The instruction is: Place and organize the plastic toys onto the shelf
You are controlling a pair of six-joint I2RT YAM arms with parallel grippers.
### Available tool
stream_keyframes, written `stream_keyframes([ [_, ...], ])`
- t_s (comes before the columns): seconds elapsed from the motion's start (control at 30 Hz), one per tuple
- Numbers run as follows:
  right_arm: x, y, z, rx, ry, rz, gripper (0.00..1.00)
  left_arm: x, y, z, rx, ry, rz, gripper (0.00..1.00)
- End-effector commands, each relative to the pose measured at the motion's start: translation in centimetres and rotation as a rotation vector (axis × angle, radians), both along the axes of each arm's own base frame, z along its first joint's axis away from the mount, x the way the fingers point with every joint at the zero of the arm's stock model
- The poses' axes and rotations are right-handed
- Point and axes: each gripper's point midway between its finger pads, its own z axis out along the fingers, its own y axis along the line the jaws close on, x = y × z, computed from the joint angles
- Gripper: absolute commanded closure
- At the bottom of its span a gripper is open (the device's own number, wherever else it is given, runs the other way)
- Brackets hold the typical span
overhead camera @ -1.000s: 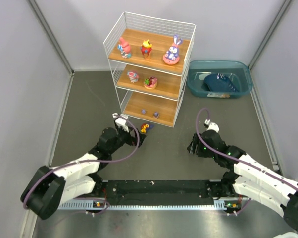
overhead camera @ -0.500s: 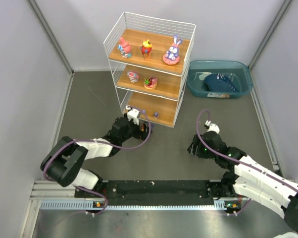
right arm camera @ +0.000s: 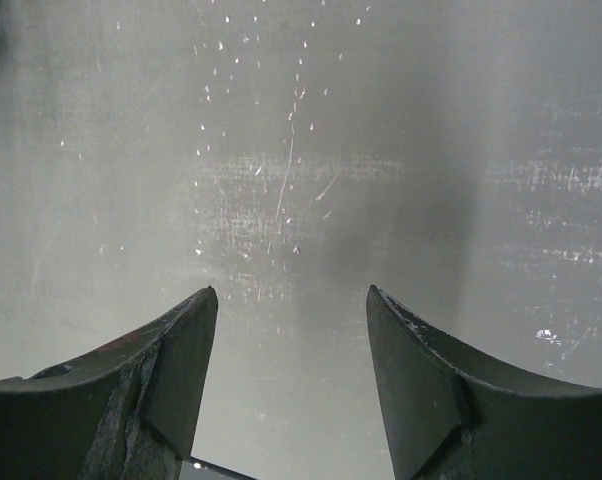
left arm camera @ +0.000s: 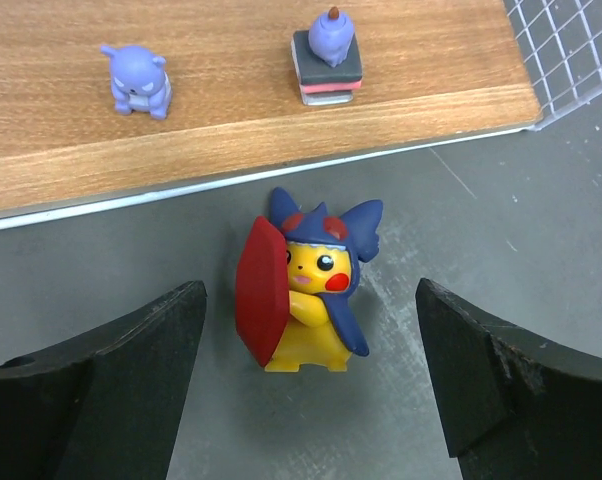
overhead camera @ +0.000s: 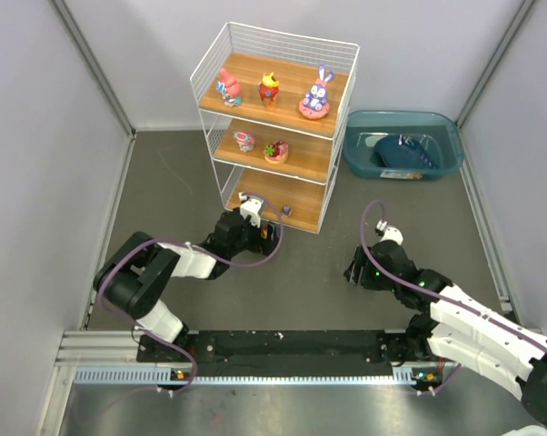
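Observation:
The shelf [overhead camera: 294, 82] stands at the back centre. Three toys sit on its top tier: pink [overhead camera: 228, 86], red-yellow [overhead camera: 270, 89] and a purple bunny [overhead camera: 317, 95]. Two more sit on the middle tier [overhead camera: 244, 140] [overhead camera: 276, 151]. Two small purple figurines [left arm camera: 136, 80] [left arm camera: 328, 55] sit on the bottom tier. A yellow figurine with a blue hood and red shield [left arm camera: 306, 300] stands on the floor just before the bottom tier. My left gripper [left arm camera: 309, 282] [overhead camera: 261, 234] is open, a finger on each side of the figurine, not touching it. My right gripper [right arm camera: 291, 290] [overhead camera: 357, 270] is open and empty over bare floor.
A teal bin [overhead camera: 355, 154] holding a dark blue object stands right of the shelf. The shelf's white wire side [left arm camera: 571, 50] is close on the right of my left gripper. Grey walls enclose the floor on three sides.
My left arm has reached forward to the foot of the shelf, and its open jaws now flank the yellow figurine. The right arm has not moved.

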Motion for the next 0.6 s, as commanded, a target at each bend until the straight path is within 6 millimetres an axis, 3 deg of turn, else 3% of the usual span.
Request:
stream_keyframes([
  [0.0,0.7,-0.1,0.4,0.011,-0.030,-0.017,0.37,1.0,-0.6,0.7,-0.037,-0.037,0.014,0.13],
  [0.13,0.7,0.0,0.6,0.011,-0.035,-0.014,0.38,0.9,-0.9,0.3,-0.044,-0.026,0.004,0.30],
  [0.33,0.7,-0.1,0.6,0.013,-0.036,-0.019,0.38,0.3,-1.2,-0.3,-0.063,0.010,-0.015,0.38],
  [0.57,0.6,-0.2,0.5,0.017,-0.034,-0.023,0.38,-2.5,-0.6,0.0,-0.111,0.042,-0.036,0.47],
])
